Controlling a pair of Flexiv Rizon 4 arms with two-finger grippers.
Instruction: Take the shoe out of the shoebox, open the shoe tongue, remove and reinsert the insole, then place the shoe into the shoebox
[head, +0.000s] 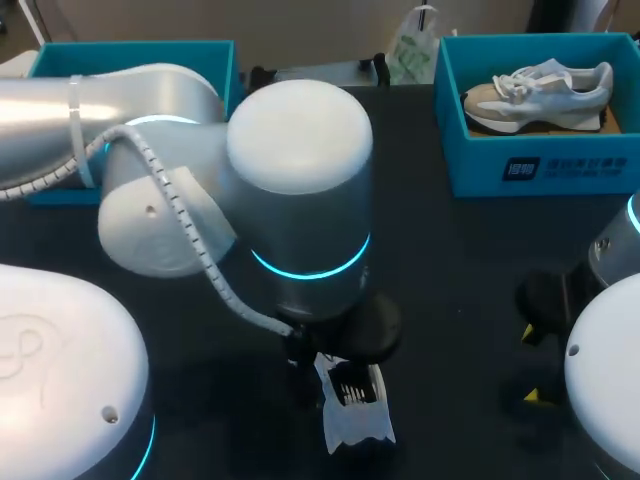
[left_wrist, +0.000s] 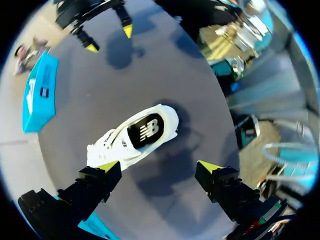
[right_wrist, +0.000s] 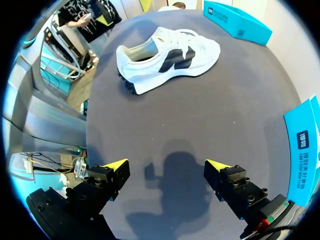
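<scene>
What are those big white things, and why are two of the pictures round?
They are a robot's two arms, the left arm and the right arm, seen from a camera above the dark table. The round pictures come from small cameras on each wrist, looking out along the claw. The yellow tips belong to the left claw and the right claw. Both claws are open and hold nothing. A white shoe lies on the table ahead of them. At the table's far right, a blue box holds a second shoe.
</scene>
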